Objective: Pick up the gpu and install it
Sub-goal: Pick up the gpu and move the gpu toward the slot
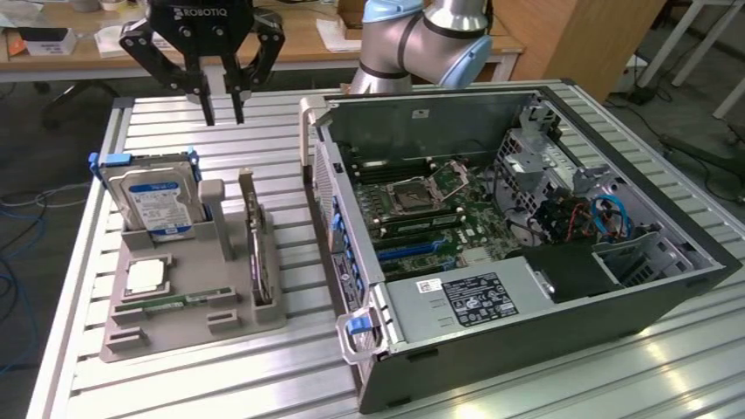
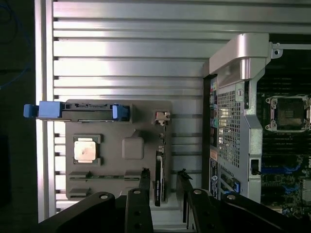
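Released claw (image 1: 223, 115), fingers spread, nothing held; hangs high over the table (image 1: 152, 131) behind the tray (image 1: 192, 336) in the exterior view, clear of every part. Untouched gpu (image 1: 258, 249) stands on edge in the tray slot nearest the case (image 1: 652, 288). Looking straight down from the wrist: gpu (image 2: 159, 167) edge-on as a thin dark strip, silver bracket (image 2: 162, 116) at the hard-drive end, strip lined up between the two fingertips (image 2: 145, 172). Height gap between claw and card readable in the exterior view, hidden in the wrist view. Same tray carries the hard drive (image 1: 152, 196) upright with blue clips, cpu (image 1: 146, 278) flat, memory stick (image 1: 177, 301) on edge in its groove. Case on its side, lid off, motherboard (image 1: 431, 218) exposed inside.
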Controlling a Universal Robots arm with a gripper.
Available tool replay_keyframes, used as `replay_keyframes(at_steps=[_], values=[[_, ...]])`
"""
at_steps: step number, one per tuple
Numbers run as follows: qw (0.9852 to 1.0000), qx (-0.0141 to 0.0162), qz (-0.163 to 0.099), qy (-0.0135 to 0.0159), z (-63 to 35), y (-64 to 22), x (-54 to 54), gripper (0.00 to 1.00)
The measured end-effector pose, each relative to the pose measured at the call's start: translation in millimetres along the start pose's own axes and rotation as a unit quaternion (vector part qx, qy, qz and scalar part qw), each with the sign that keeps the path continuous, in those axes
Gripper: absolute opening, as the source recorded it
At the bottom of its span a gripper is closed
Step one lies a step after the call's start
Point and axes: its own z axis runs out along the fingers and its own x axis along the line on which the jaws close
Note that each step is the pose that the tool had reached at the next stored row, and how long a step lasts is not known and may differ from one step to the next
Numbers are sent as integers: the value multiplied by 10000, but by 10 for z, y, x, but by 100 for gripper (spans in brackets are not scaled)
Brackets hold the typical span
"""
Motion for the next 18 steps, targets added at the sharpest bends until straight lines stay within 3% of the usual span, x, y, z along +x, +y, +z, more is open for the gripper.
replay_keyframes(at_steps=[18], values=[[10000, 1, 1, 2, 41, -1, 5, 35]])
